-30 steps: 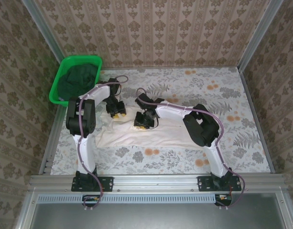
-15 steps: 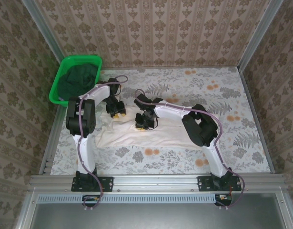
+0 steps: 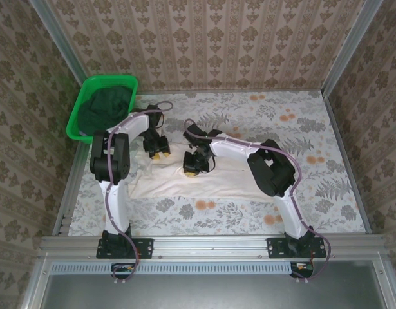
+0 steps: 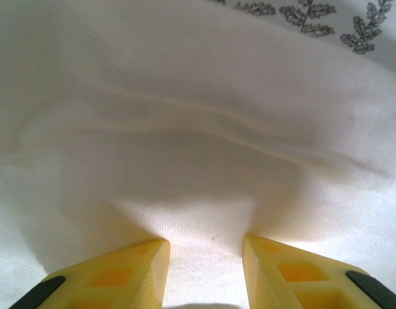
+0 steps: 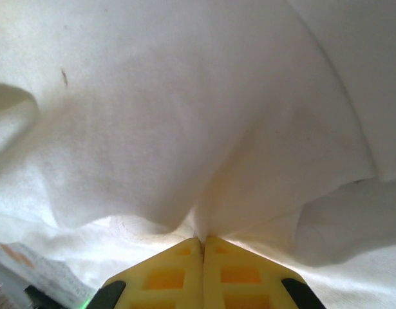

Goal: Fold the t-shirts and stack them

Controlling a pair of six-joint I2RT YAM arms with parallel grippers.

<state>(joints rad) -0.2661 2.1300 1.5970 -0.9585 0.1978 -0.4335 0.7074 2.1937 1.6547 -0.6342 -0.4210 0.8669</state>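
one yellow hand pinches soft cream t-shirt (image 3: 178, 180).

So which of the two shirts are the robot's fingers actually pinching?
The pale cream t-shirt spread on the table; the right arm's yellow fingers pinch it. The dark green t-shirt lies bunched in the bright green basket, untouched.
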